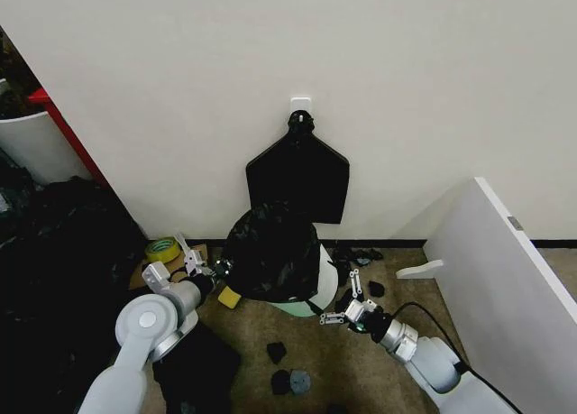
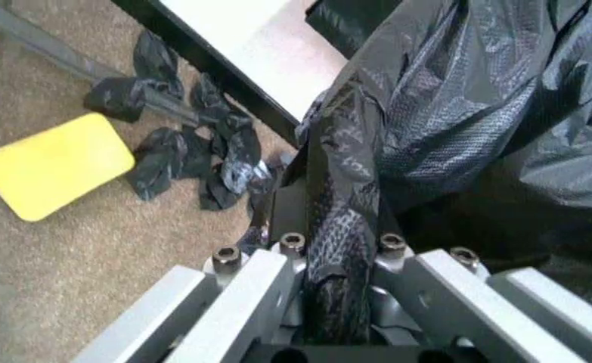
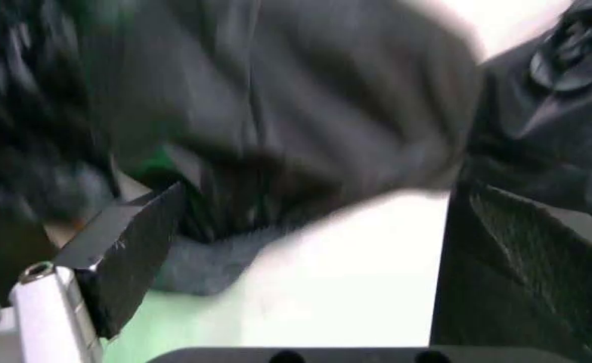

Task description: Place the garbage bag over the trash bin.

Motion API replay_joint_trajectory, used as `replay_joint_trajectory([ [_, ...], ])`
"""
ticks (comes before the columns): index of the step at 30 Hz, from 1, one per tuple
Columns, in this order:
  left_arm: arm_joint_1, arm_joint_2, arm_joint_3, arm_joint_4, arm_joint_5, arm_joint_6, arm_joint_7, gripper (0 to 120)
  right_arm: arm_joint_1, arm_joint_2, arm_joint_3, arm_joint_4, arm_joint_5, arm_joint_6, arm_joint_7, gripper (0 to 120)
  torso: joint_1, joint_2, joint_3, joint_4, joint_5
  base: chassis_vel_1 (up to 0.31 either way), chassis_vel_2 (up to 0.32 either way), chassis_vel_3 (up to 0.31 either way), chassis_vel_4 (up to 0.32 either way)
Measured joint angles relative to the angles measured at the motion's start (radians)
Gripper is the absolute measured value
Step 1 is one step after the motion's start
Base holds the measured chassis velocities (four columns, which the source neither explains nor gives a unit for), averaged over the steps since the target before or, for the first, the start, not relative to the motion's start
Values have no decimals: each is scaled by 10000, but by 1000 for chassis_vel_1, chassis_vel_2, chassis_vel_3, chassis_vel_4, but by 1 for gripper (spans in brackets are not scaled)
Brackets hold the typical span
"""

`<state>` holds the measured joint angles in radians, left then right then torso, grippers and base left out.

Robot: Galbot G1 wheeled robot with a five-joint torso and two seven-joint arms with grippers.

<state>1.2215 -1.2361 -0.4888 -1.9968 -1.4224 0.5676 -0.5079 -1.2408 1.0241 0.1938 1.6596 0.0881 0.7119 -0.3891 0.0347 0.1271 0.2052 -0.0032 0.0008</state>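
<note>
The garbage bag (image 1: 270, 252) is draped over the top and front of the trash bin (image 1: 323, 271), which stands on the carpet against the wall, below a flat black fan-shaped sheet (image 1: 298, 178); the bin's white side and pale green base show at its right. The left gripper (image 1: 206, 271) sits at the bag's left edge, and in the left wrist view its fingers (image 2: 346, 227) are clenched on a bunched fold of the bag (image 2: 457, 98). The right gripper (image 1: 344, 308) is low beside the bin's right side, its 2 fingers (image 3: 124, 249) spread apart with nothing between them. A yellow pad (image 1: 229, 298) lies just left of the bin, with small black scraps (image 1: 276, 351) on the carpet nearby.
</note>
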Motion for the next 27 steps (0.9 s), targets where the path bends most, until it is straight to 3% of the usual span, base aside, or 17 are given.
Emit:
replay_joint_trajectory([
  [3,55,15,208,22,406,-210,150,2,-83,-36,583,213,2749,-68,-2726,100,0,0,0,-1,1,0,0,0,0],
  [4,55,15,208,22,406,-210,150,2,-83,-36,583,213,2749,-68,-2726,100,0,0,0,-1,1,0,0,0,0],
  [7,187,53,537,1,964,-383,330,2,-148,18,1547,547,4560,-518,-4607,100,0,0,0,-1,-1,0,0,0,0],
  [9,289,72,695,-66,1298,-435,407,2,-222,38,1804,837,5072,-723,-4612,100,0,0,0,-3,-4,0,0,0,0],
  [11,377,90,796,-137,1615,-490,445,2,-324,59,1843,1168,5178,-841,-4049,100,0,0,-1,-3,-2,0,0,0,0],
  [14,616,156,996,-240,3094,-911,557,2,-756,157,1366,2396,3824,-1362,-744,100,0,0,-1,-2,-3,0,0,0,0],
  [16,748,217,1148,-262,4115,-1144,669,2,-1073,306,856,3214,2620,-2234,1743,100,0,1,-1,5,3,0,0,0,0],
  [18,822,223,1367,-233,4804,-1289,806,2,-1248,419,517,3686,1967,-3017,3374,100,0,0,-1,1,-5,0,0,0,0],
  [21,894,192,1741,-135,5156,-1329,876,2,-1347,511,296,3901,1369,-3544,4346,100,0,1,-1,-2,2,0,0,0,0],
  [27,1023,57,2267,87,5362,-1261,879,2,-1447,558,267,3808,738,-3577,4593,100,0,0,-1,-1,1,0,0,0,0],
])
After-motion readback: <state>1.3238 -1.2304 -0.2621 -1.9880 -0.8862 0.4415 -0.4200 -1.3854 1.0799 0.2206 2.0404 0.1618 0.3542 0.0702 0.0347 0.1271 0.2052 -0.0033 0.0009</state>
